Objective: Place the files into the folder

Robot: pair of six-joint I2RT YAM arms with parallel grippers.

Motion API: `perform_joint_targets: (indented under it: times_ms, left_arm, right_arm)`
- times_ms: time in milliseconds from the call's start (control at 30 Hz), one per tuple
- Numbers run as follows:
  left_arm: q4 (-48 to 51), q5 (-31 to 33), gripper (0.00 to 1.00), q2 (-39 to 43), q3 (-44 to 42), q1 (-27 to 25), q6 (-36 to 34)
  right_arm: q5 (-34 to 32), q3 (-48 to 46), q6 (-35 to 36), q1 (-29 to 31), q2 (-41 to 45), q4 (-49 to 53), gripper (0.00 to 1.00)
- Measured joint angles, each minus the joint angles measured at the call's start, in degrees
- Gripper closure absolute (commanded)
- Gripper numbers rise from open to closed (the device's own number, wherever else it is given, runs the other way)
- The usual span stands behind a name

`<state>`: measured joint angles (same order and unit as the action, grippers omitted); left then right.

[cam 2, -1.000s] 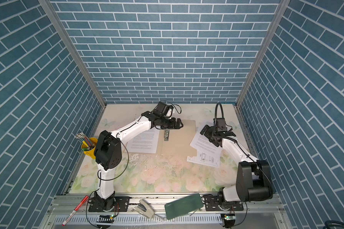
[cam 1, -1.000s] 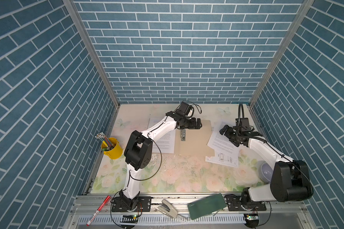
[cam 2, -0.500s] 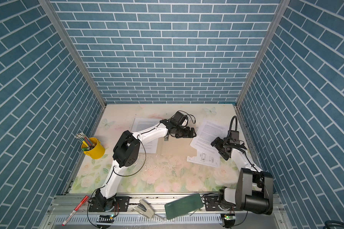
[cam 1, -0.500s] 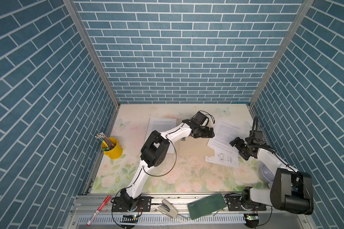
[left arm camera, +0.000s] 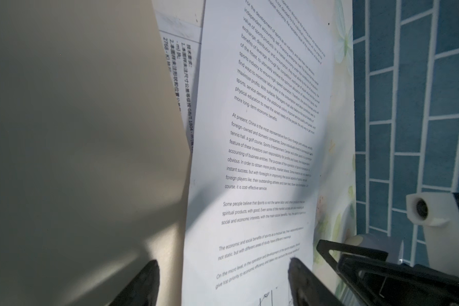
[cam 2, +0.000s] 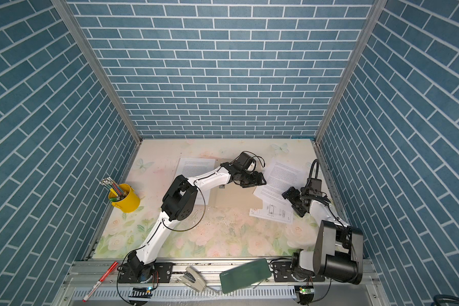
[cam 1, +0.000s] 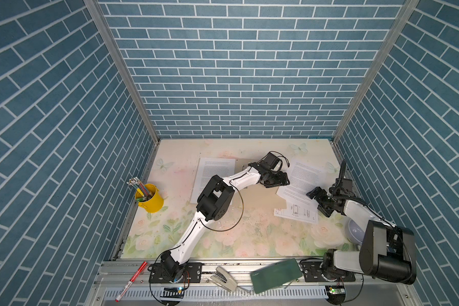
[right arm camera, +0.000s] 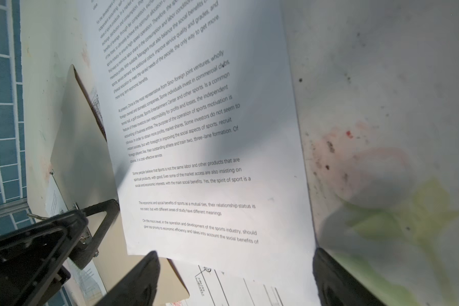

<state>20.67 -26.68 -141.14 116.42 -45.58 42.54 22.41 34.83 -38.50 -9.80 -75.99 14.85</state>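
Files await filing: a printed sheet (cam 1: pixel 214 172) lies at left, partly hidden by the left arm (cam 1: pixel 239 180), against the open tan folder (cam 1: pixel 257 197). The left gripper (cam 1: pixel 281 181), jaws spread, hangs over the folder's right edge, where a second text sheet (cam 1: pixel 302 176) overlaps it. That sheet's margin runs between the fingers (left arm camera: pixel 300 278). A drawing sheet (cam 1: pixel 297 212) lies nearer, half covered. At right, the right gripper (cam 1: pixel 319 202), also spread, straddles the text sheet's right edge. Whether either touches the paper is unclear.
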Motion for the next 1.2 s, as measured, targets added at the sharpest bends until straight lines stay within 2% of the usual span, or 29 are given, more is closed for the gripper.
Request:
perform_joint_targets:
  times_ms: [200,433,733,1200]
  left_arm:
    - [-0.50,-1.33,0.29,-0.42,-0.11,-0.15,2.08]
    - [-7.61,-3.02,0.29,-0.07,-3.98,-0.24,5.79]
    - [-7.80,-0.72,0.28,3.58,-9.16,-0.46,5.79]
    - [-15.67,-3.98,0.32,4.00,-13.57,-0.46,9.40]
  right_arm:
    - [0.96,0.00,0.26,-0.61,-0.09,0.11,0.11]
    - [2.21,0.00,2.21,-0.98,-2.03,0.13,0.13]
    - [3.02,0.07,3.08,-1.81,-2.49,0.04,0.14]
    - [5.27,0.15,3.69,-2.10,-3.82,-1.81,0.16]
